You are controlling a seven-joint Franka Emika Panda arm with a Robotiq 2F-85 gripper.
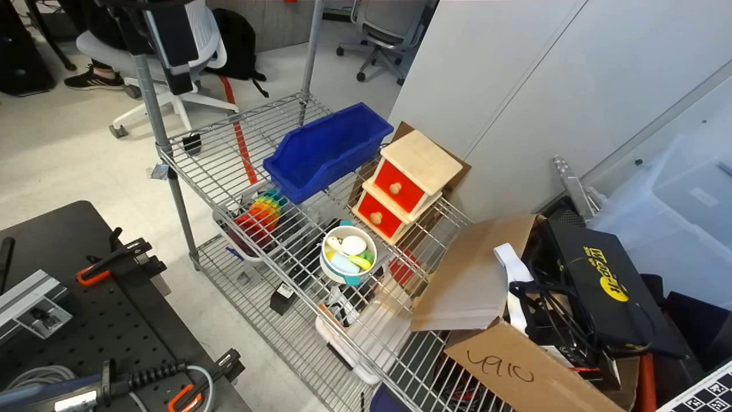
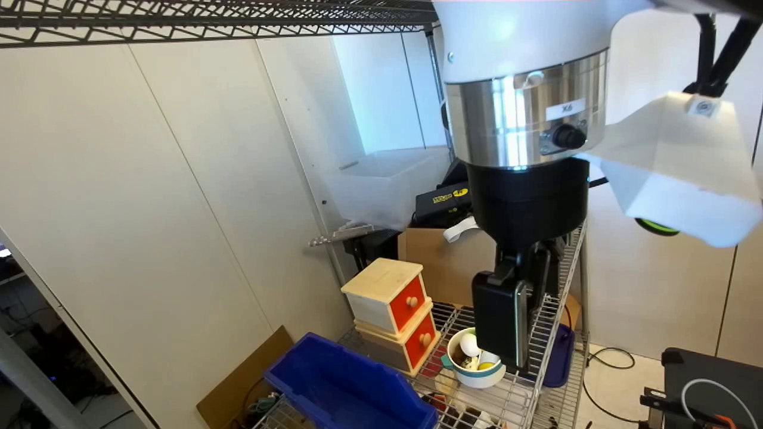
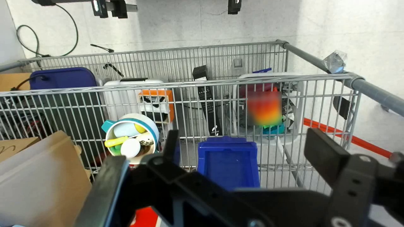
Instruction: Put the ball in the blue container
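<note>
The blue container (image 1: 337,140) sits on the wire shelf; it also shows in an exterior view (image 2: 351,387) and between my fingers in the wrist view (image 3: 227,148). I see nothing inside it. A white pot with teal handles (image 1: 334,273) stands on the same shelf, also in an exterior view (image 2: 477,379). It holds several toy pieces. Among them is a white round piece (image 1: 354,245), also in the wrist view (image 3: 130,148); it may be the ball. My gripper (image 3: 243,138) is open and empty, raised above the shelf. It also shows in an exterior view (image 2: 524,326).
A wooden box with red drawers (image 1: 409,177) stands beside the blue container. An open cardboard box (image 1: 474,274) with black cases is on the shelf's far end. A rainbow-coloured toy (image 1: 266,214) lies in a bin below the wires. Shelf posts (image 1: 151,103) stand at the corners.
</note>
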